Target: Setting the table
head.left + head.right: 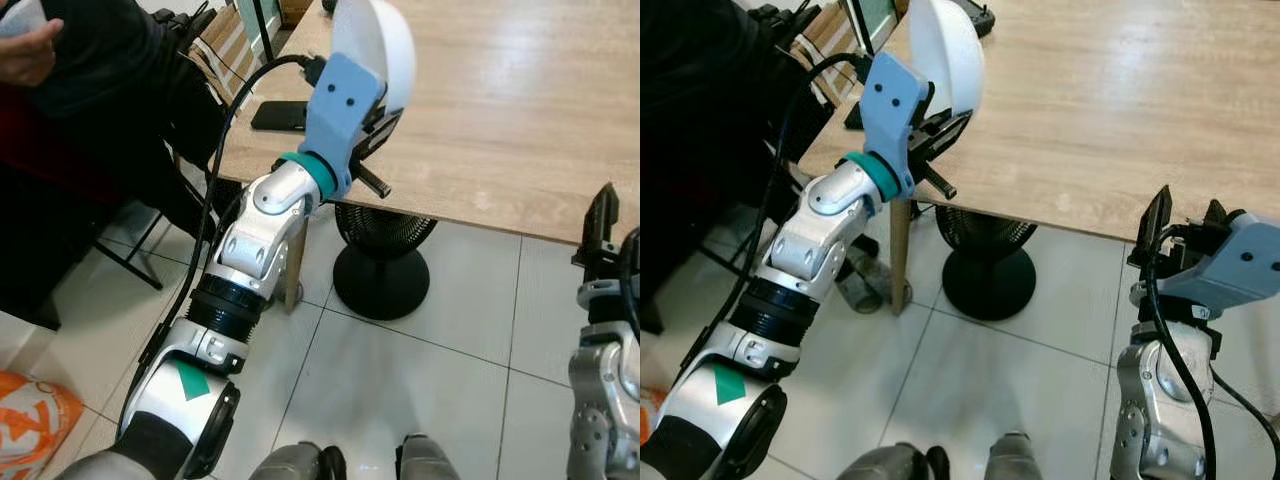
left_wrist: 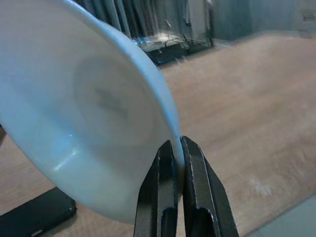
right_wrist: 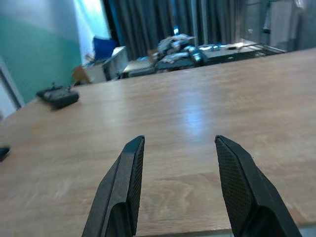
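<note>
A white bowl (image 1: 378, 45) hangs tilted on its side above the near left part of the wooden table (image 1: 520, 100). My left gripper (image 2: 177, 160) is shut on its rim, which sits pinched between the black fingers (image 2: 158, 187). The bowl (image 1: 948, 50) is clear of the tabletop. My right gripper (image 3: 178, 170) stands open at the table's front edge, on the right, with nothing between its fingers (image 1: 1156, 225).
A black phone (image 1: 279, 116) lies on the table near its left edge, under the bowl. A dark controller (image 3: 58, 96) rests farther back. A black fan base (image 1: 381, 270) stands on the tiled floor below the table. A seated person (image 1: 70, 60) is at the left.
</note>
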Controlling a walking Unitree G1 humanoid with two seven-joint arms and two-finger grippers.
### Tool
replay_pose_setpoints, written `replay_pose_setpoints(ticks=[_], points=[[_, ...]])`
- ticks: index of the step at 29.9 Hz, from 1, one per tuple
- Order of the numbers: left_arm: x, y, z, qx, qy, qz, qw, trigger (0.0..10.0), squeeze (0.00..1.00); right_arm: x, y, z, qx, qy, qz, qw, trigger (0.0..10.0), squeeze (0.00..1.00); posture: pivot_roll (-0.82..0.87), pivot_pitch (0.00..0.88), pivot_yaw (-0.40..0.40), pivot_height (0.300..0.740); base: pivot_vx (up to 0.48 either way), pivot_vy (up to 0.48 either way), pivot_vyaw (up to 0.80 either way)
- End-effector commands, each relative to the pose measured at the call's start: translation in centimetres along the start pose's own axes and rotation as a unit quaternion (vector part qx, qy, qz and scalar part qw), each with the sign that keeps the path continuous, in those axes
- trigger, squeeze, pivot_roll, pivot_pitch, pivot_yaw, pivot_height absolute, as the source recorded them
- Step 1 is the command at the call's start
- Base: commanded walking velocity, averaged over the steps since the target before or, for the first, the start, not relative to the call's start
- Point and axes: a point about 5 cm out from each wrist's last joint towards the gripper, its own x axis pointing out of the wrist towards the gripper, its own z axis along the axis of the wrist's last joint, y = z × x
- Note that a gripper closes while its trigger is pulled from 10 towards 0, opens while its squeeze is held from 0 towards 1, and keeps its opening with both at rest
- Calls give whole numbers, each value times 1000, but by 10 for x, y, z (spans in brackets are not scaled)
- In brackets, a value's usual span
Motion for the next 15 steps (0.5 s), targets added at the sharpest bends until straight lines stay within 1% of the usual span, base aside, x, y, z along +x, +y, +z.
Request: replay_pose_setpoints(ticks=[1, 2, 3, 5, 10, 13, 15], points=[[-6, 6, -7, -18, 7, 33, 999, 10000, 0, 2, 3, -4, -2, 17, 26, 1000, 10000, 0, -72, 23, 75, 740, 0, 0, 0], [-9, 11, -11, -29, 11, 49, 998, 10000, 0, 6, 6, -2, -7, 15, 38, 999, 10000, 0, -77, 21, 53, 740, 0, 0, 0], [-9, 11, -11, -29, 11, 49, 998, 10000, 0, 6, 6, -2, -7, 15, 38, 999, 10000, 0, -77, 21, 53, 740, 0, 0, 0], [-15, 17, -19, -40, 21, 73, 996, 10000, 0, 15, 9, 4, -12, 6, 53, 998, 10000, 0, -74, 17, 22, 740, 0, 0, 0], [-16, 18, -23, -42, 26, 85, 995, 10000, 0, 21, 10, 6, -12, 2, 66, 998, 10000, 0, -55, 29, 9, 740, 0, 0, 0], [-17, 19, -23, -41, 26, 87, 995, 10000, 0, 22, 12, 5, -12, 4, 71, 997, 10000, 0, -55, 29, 9, 740, 0, 0, 0], [-19, 19, -25, -33, 33, 88, 995, 10000, 0, 21, 18, 4, -2, 9, 84, 996, 10000, 0, -40, 42, -1, 740, 0, 0, 0]])
